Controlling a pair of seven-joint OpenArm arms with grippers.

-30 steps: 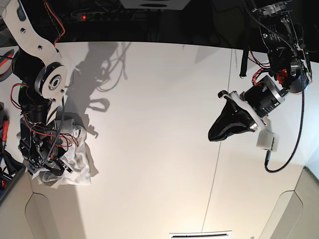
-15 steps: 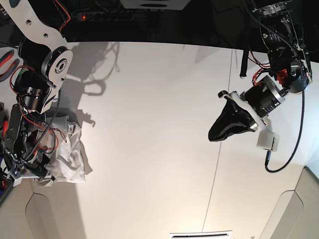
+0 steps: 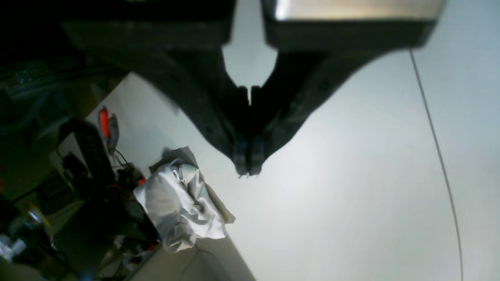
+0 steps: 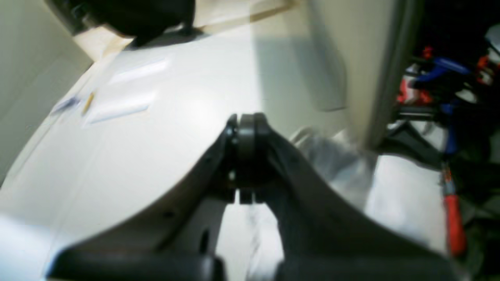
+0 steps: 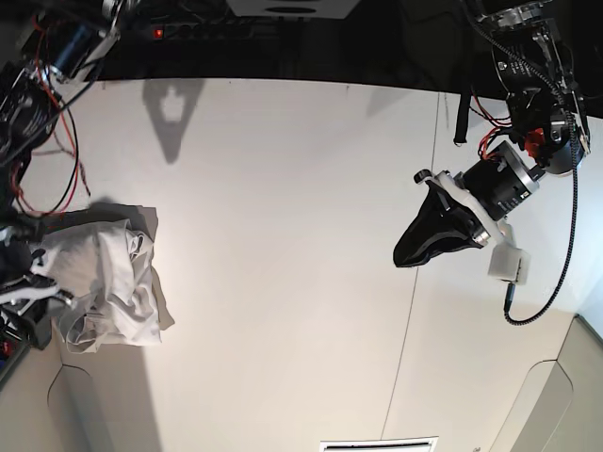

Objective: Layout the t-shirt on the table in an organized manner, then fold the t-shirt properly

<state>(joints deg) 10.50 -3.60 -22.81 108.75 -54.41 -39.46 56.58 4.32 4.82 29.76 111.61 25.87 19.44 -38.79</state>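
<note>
While the t-shirt [image 5: 108, 287] lies crumpled at the table's [image 5: 283, 235] edge, the left gripper [image 5: 403, 256] hangs well apart, jaws pressed together on nothing. The right gripper [image 4: 245, 125] is likewise pressed together, empty.

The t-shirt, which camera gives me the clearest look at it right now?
The base view: the t-shirt shows sharp, though partly hidden, a crumpled heap at the table edge. The left wrist view shows the whole heap, but farther off and softer, beyond the shut left gripper. The right wrist view shows only blurred white fabric behind the shut right gripper.
</note>
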